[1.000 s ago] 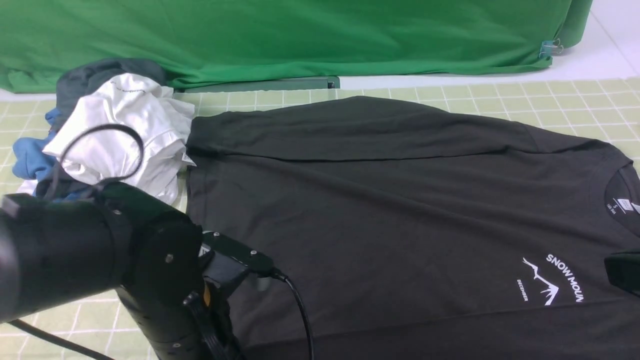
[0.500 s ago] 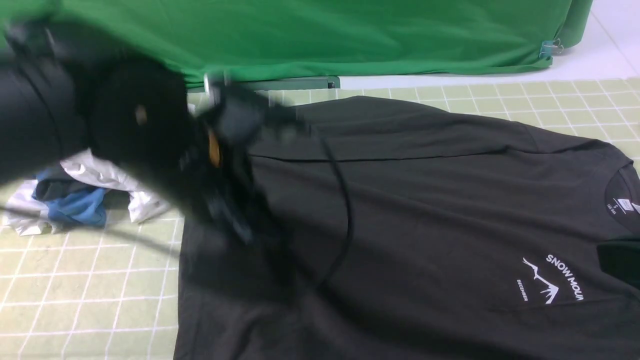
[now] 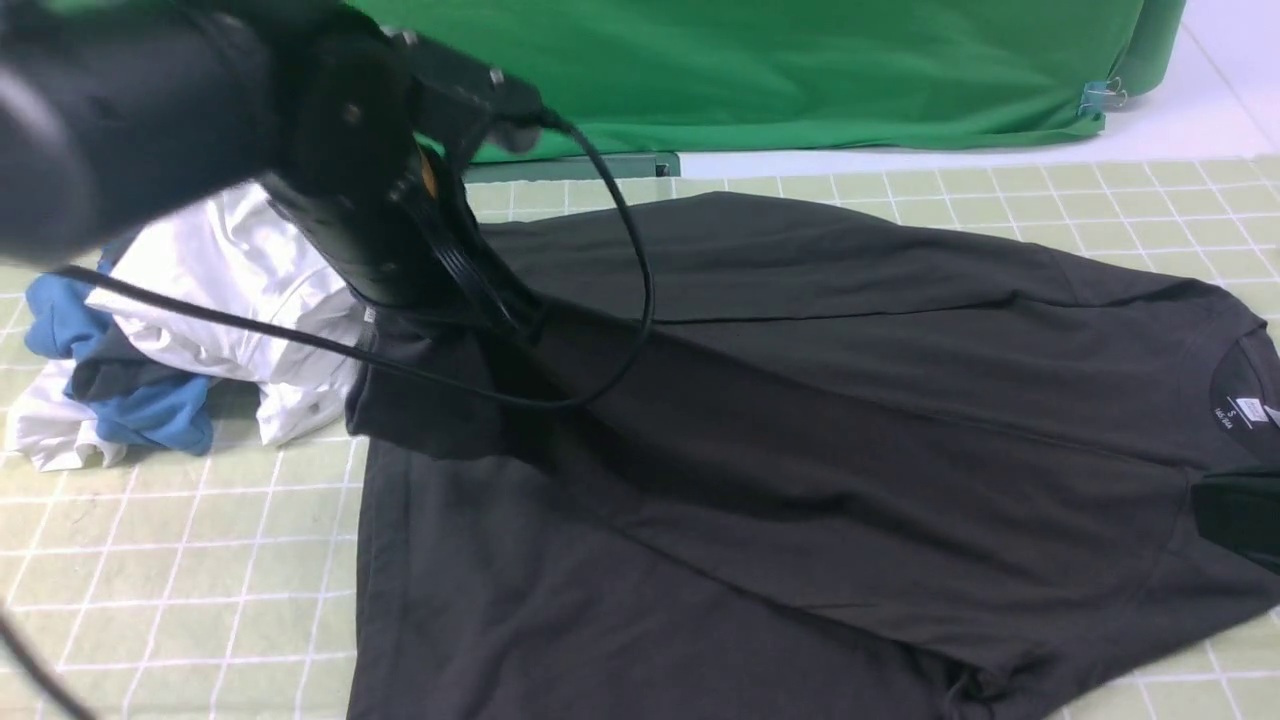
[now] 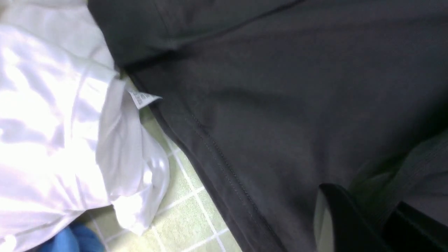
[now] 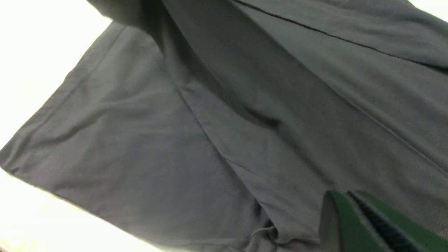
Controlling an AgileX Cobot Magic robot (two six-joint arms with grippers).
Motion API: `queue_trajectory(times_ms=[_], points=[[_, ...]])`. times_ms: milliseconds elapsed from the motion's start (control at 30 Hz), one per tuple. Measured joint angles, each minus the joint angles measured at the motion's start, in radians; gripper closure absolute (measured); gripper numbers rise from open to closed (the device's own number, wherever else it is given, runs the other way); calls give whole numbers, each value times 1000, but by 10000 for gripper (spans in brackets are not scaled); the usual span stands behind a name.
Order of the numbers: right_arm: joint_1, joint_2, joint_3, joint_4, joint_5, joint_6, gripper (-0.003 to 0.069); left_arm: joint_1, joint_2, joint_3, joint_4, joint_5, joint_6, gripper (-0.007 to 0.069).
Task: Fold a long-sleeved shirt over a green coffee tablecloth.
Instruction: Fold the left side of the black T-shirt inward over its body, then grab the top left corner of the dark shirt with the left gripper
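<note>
Because the left claw is pinched shut on the long-sleeved shirt [image 3: 800, 400], left gripper [image 4: 371, 224] at upper left of the front frame and right gripper [image 5: 353, 217] at right edge, its near half is doubling over toward the far edge on the green coffee tablecloth [image 3: 180, 560].

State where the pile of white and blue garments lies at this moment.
In the front view the pile of white and blue garments lies at the left on the green coffee tablecloth, against the long-sleeved shirt.
</note>
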Motion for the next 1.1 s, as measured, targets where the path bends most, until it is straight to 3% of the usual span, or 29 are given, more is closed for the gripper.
queue_trajectory(times_ms=[300, 433, 633, 900, 1100], points=[[0, 0, 0, 0, -3, 1, 627, 1, 148, 0, 123, -60, 0, 577], [0, 0, 0, 0, -4, 1, 621, 3, 195, 0, 162, -96, 0, 514], [0, 0, 0, 0, -4, 1, 617, 3, 203, 0, 184, -133, -13, 357], [0, 0, 0, 0, -4, 4, 610, 3, 203, -1, 229, -120, -182, 204], [0, 0, 0, 0, -4, 4, 603, 52, 203, -53, 214, -140, -429, 198]])
